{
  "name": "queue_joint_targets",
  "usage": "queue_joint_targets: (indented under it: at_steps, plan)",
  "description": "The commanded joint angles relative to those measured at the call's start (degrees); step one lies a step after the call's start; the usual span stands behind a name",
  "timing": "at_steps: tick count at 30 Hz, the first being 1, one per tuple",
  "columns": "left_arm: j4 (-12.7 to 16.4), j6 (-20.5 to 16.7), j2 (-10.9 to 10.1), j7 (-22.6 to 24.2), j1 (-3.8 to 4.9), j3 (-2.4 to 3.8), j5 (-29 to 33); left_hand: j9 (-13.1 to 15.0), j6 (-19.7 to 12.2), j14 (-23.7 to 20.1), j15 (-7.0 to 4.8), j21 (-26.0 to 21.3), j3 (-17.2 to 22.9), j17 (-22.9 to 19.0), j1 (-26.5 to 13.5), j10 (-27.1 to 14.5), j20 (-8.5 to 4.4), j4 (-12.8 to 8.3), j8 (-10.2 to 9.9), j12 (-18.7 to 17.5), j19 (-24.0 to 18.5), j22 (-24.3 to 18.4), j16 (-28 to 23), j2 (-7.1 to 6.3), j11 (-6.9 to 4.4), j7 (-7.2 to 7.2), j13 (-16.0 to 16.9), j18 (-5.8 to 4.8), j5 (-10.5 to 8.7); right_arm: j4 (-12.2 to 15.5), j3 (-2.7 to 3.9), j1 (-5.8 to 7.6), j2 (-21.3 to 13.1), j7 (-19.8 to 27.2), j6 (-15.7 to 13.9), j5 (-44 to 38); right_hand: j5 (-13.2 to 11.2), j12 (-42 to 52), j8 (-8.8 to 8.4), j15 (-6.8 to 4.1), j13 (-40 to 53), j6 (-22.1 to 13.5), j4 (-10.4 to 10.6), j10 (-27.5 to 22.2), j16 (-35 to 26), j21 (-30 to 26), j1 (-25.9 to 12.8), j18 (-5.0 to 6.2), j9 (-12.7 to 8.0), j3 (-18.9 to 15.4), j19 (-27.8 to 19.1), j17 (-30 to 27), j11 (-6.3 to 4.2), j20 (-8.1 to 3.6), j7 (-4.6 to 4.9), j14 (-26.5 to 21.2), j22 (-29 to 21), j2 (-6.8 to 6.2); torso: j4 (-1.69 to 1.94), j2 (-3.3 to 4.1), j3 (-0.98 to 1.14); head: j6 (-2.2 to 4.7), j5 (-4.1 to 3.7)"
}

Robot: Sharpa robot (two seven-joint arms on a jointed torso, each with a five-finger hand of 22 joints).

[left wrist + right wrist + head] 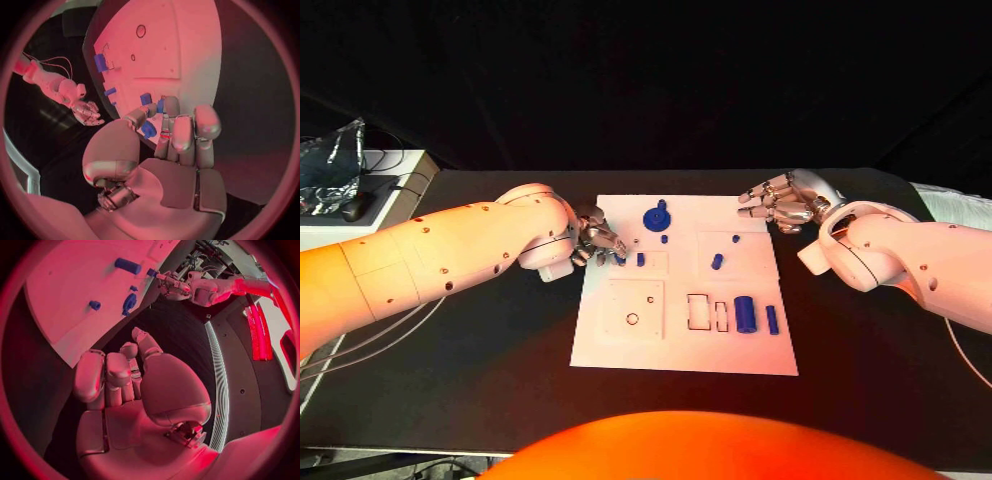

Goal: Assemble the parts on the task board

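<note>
Upright blue part [640, 260] beside left hand [600, 243]

- A black table [473, 370] spreads across the whole front of the scene, dark and matte.
- Off its far left corner stands a low white stand [390, 190], just beside the table's edge.
- On that stand sits a clear crumpled plastic bag [332, 160], with some dark gear [358, 205] next to it, too small to make out.
- Thin pale cables [372, 335] trail over the table's left side toward the near edge.
- Behind it all hangs a black backdrop [646, 80].
</note>
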Motion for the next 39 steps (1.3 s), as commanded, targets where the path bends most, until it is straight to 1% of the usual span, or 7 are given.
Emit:
queue_joint_targets:
  at_steps: [1, 10, 20, 39]
  plan:
    - [0.02, 1.93, 0.21, -0.09, -0.03, 0.01, -1.33, 0.21, 1.60, 0.24, 0.03, 0.18, 7.34, -0.02, 0.03, 1.94, 0.20, -7.11, 0.29, 0.09, 0.27, 5.97, 0.04, 0.53, -1.97, -2.00, 0.07, -0.63, 0.39, 0.07, 0.02, -0.01, 0.02, 0.56, 0.81, -0.22, 0.22, -0.18, -0.33, -0.30, 0.00, 0.22, 0.17, -0.04, -0.19, -0.23, 0.43, -0.02, -0.05, -0.25, 4.27, 0.03, -0.45, -0.38, 0.23, -0.08, 8.81, -0.35, 0.01, -0.02, 0.02, 0.01, 0.08]
    - [-0.08, 2.74, 0.40, -0.21, -0.05, 0.01, -1.98, 0.21, 1.56, 0.20, 0.05, 0.22, 7.24, -0.07, 0.06, 1.91, 0.22, -7.09, 0.35, 0.09, 0.25, 5.97, 0.04, 0.60, -1.96, -2.00, 0.11, -0.63, 0.39, 0.08, 0.02, -0.02, 0.03, 0.58, 0.86, -0.21, 0.22, -0.18, -0.33, -0.30, 0.00, 0.22, 0.17, -0.04, -0.19, -0.23, 0.43, -0.02, -0.05, -0.25, 4.27, 0.03, -0.45, -0.38, 0.23, -0.08, 8.81, -0.35, 0.02, -0.04, 0.01, 0.01, 0.14]
    - [-0.44, 3.61, 0.70, -0.34, -0.05, -0.03, -2.61, 0.21, 1.54, 0.20, 0.05, 0.18, 7.20, -0.08, 0.09, 1.91, 0.23, -7.10, 0.36, 0.08, 0.23, 5.96, 0.05, 0.61, -1.96, -2.00, 0.12, -0.62, 0.38, 0.12, 0.02, -0.02, 0.02, 0.62, 0.88, -0.15, 0.24, -0.14, -0.33, -0.30, 0.03, 0.23, 0.43, 0.00, -0.22, -0.21, 0.35, -0.02, -0.06, -0.28, 4.27, 0.03, -0.46, -0.39, 0.21, -0.08, 8.82, -0.36, -0.01, 0.01, 0.00, 0.01, 0.02]
    - [-0.42, 5.28, 1.03, -0.53, -0.07, -0.26, -3.45, 0.17, 1.45, 0.17, 0.08, 0.17, 6.94, -0.11, 0.31, 1.86, 0.25, -7.05, 0.40, 0.03, 0.18, 5.93, 0.11, 0.66, -1.93, -1.97, 0.17, -0.63, 0.38, 0.10, 0.02, -0.02, 0.03, 0.64, 0.93, -0.11, 0.24, -0.14, -0.33, -0.30, 0.03, 0.23, 0.43, 0.00, -0.22, -0.21, 0.35, -0.02, -0.06, -0.28, 4.27, 0.03, -0.46, -0.39, 0.21, -0.08, 8.82, -0.36, 0.00, -0.02, 0.00, 0.01, 0.02]
